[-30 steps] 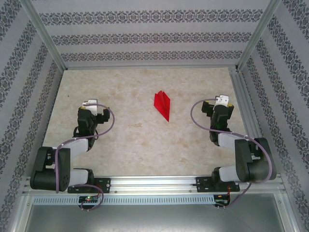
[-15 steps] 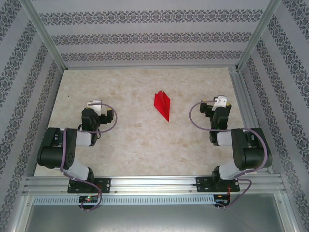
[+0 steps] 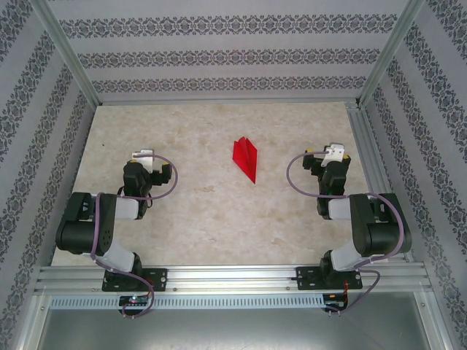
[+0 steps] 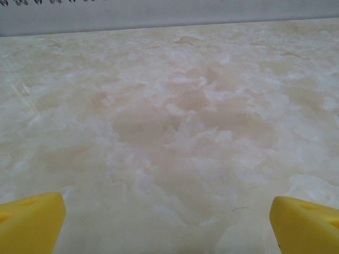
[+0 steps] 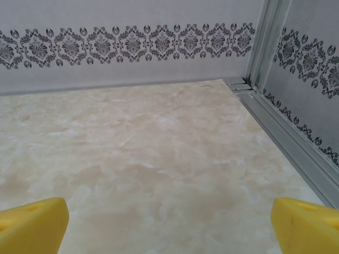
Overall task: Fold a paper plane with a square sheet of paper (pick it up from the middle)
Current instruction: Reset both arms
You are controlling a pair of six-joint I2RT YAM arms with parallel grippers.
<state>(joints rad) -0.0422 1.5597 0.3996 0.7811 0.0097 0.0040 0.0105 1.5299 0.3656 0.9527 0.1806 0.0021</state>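
Patterned walls [image 3: 233, 55] box in three sides. Marbled beige tabletop [image 3: 211, 219], with a metal rail [image 3: 233, 277] along the near edge and both arm bases bolted on it. Left arm [image 3: 95, 226] folded back on the left side, right arm [image 3: 372, 230] folded back on the right side, each with a purple cable [image 3: 169, 182] looped off the wrist.

Left end effector [image 3: 143, 155] sits low over the tabletop, left of centre, pointing toward the far wall. In the wrist view the left yellow fingertips [image 4: 32, 219] sit at the two bottom corners, spread fully wide, bare tabletop between them, holding nothing.

Right end effector [image 3: 334, 152] is near the right edge in the same pose. The right yellow fingertips [image 5: 34, 222] are also wide apart in the wrist view, nothing gripped, with the tabletop and the far right corner post [image 5: 259, 47] ahead.

Paper plane [image 3: 246, 158], bright red and folded, lies flat on the tabletop around the middle, slightly toward the far side. It is between the two end effectors and well apart from both. Its pointed nose faces the near edge, slightly right, and the wider tail faces the far wall.
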